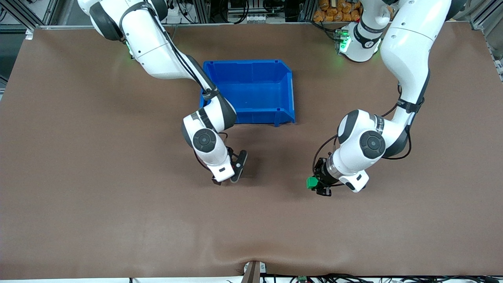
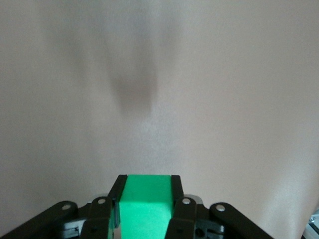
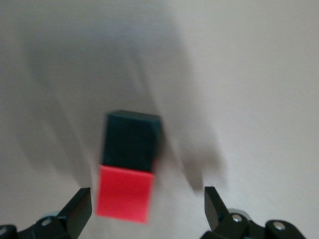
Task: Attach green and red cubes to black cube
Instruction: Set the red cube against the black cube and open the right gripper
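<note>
Bright green cube (image 2: pixel 144 206) between the left end effector's (image 2: pixel 145 199) black fingers (image 2: pixel 178 199); red cube (image 3: pixel 124 193) against black cube (image 3: pixel 132 141) — brown worktop (image 1: pixel 118 220), blue bin (image 1: pixel 289 92).

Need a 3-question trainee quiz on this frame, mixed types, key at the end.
1. True or false: the left tool is shut on the green cube.
2. The red cube and the black cube, seen in the right wrist view, are:
A. joined face to face
B. lying well apart
C. both inside the blue bin
3. Fill in: the right tool is ____, its fingers standing clear on either side of the red cube.

Key: 1 true; 2 A; 3 open.
</note>
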Robot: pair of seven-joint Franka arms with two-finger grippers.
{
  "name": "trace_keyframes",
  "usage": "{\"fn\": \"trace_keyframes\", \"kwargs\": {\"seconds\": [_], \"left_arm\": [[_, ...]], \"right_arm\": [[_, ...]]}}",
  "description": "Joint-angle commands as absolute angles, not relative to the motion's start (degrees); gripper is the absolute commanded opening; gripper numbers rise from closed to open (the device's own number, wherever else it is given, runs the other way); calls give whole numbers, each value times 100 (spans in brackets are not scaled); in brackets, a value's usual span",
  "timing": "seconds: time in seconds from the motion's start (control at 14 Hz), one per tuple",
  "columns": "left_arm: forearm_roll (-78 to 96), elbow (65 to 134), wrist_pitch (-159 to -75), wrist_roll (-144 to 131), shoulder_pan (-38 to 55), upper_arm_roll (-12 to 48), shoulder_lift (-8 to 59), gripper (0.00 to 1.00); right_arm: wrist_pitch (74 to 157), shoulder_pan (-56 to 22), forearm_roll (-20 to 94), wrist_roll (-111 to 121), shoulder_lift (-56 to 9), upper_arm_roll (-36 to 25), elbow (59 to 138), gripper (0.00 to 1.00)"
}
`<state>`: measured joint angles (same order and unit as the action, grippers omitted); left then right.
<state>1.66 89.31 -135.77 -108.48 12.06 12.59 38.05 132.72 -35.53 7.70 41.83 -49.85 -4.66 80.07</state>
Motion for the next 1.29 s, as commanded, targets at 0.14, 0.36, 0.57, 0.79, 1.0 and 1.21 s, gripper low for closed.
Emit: {"fn": "trace_keyframes", "kwargs": {"seconds": [0.14, 0.36, 0.57, 0.79, 1.0, 1.21], "left_arm": [[255, 8710, -13500, -11188, 1397, 1230, 3920, 0], [255, 8648, -13500, -11381, 1511, 1230, 3964, 0], [264, 8648, -13500, -11495, 1564, 1230, 3973, 0], [255, 8570, -13509, -11601, 1600, 1230, 3990, 0], [255, 8298, -13535, -11628, 1696, 1222, 4218, 0], [264, 8139, -13553, -11741, 1845, 1222, 4411, 0]], "right_arm": [[12263, -2902, 809, 4157, -4335, -448, 8007, 100], [11928, -2402, 809, 4157, -4088, -598, 8024, 100], [11813, -1882, 809, 4148, -3947, -606, 8033, 100], [11629, -1355, 809, 4157, -3684, -606, 8200, 100], [11146, -977, 800, 4149, -3385, -650, 8227, 100], [10829, -616, 800, 4148, -3200, -650, 8235, 100]]}}
